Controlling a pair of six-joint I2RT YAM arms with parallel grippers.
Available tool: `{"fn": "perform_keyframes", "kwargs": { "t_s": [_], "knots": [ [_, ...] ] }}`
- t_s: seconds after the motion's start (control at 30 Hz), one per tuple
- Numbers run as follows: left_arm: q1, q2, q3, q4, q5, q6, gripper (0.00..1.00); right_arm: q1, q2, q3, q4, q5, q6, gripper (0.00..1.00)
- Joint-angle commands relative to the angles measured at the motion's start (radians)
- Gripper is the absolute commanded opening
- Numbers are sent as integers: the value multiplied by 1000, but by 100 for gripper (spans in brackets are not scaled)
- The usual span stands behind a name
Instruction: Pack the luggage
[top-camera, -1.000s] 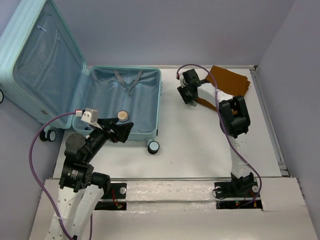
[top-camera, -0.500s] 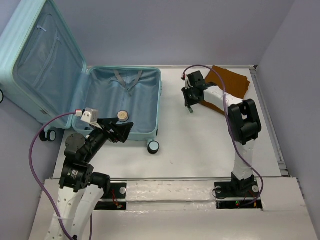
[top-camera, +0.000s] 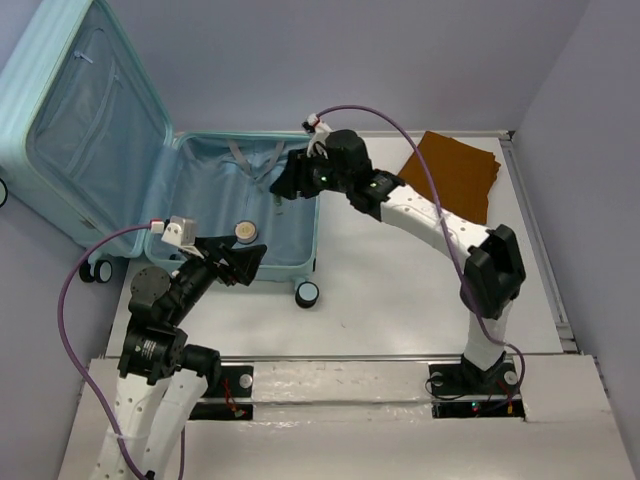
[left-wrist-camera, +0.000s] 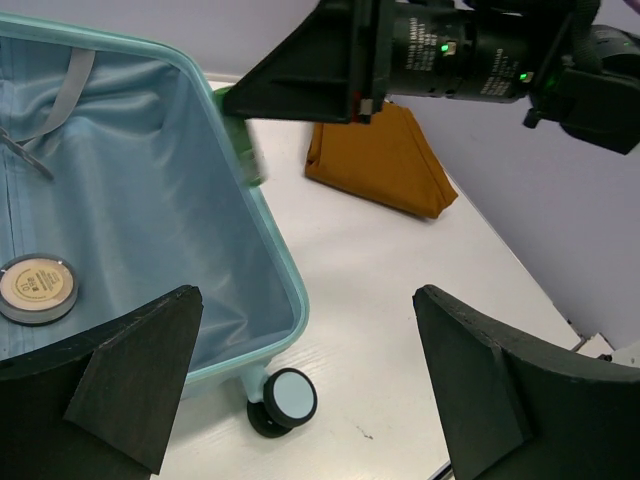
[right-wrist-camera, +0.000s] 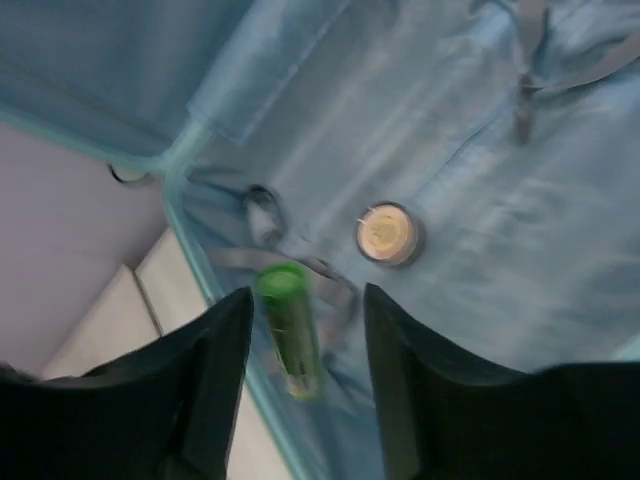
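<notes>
The luggage (top-camera: 22, 115) has a hard, smooth plastic shell with a faint sheen. Its lining (left-wrist-camera: 130, 220) is matt, lightly creased cloth, crossed by grey webbing straps (top-camera: 255, 158). The caster wheel (left-wrist-camera: 282, 398) is smooth plastic. At upper right, the folded brown cloth (top-camera: 452, 172) looks matt. The green tube (right-wrist-camera: 290, 330) looks like shiny plastic. The surface (top-camera: 400, 290) is smooth, matt white. The left end effector (left-wrist-camera: 305, 390) is matt black plastic.

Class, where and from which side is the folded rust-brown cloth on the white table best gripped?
Probably the near edge of the folded rust-brown cloth, from above, one finger slid underneath: it lies flat on the white table, so only its edges offer purchase.
</notes>
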Motion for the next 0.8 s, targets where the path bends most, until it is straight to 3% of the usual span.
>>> {"fn": "perform_keyframes", "kwargs": {
  "t_s": [0.0, 0.07, 0.1, 0.3, 0.43, 0.57, 0.67, 0.7, 0.77],
  "knots": [
    [2, -17, -2, 47, 7, 6, 99, 2, 92, 69, 64, -15, 113, 85],
    [2, -17, -2, 45, 6, 5, 99, 2, 57, 8, 68, 34, 85, 87],
    [2, -17, -2, 45, 7, 3, 99, -7, 1, -88, 76, 92, 80, 83],
    [2, -17, -2, 40, 1, 0, 99, -111, -230, -519, 248, 201, 131, 28],
    [2, -1, -3, 44, 3, -1, 99, -165, -274, -718, 367, 179, 206, 14],
    [8, 15, -2, 45, 3, 0, 99, -176, -175, -724, 426, 116, 173, 16],
    [10, 23, -2, 45, 1, -1, 99, -176, -69, -675, 442, -16, 125, 40],
    [10, 23, -2, 45, -1, -1, 99, -176, -37, -672, 450, -60, 111, 54],
    [12, 26, -2, 45, -2, -1, 99, -176, -21, -670, 438, -81, 27, 67]
  ]
}}
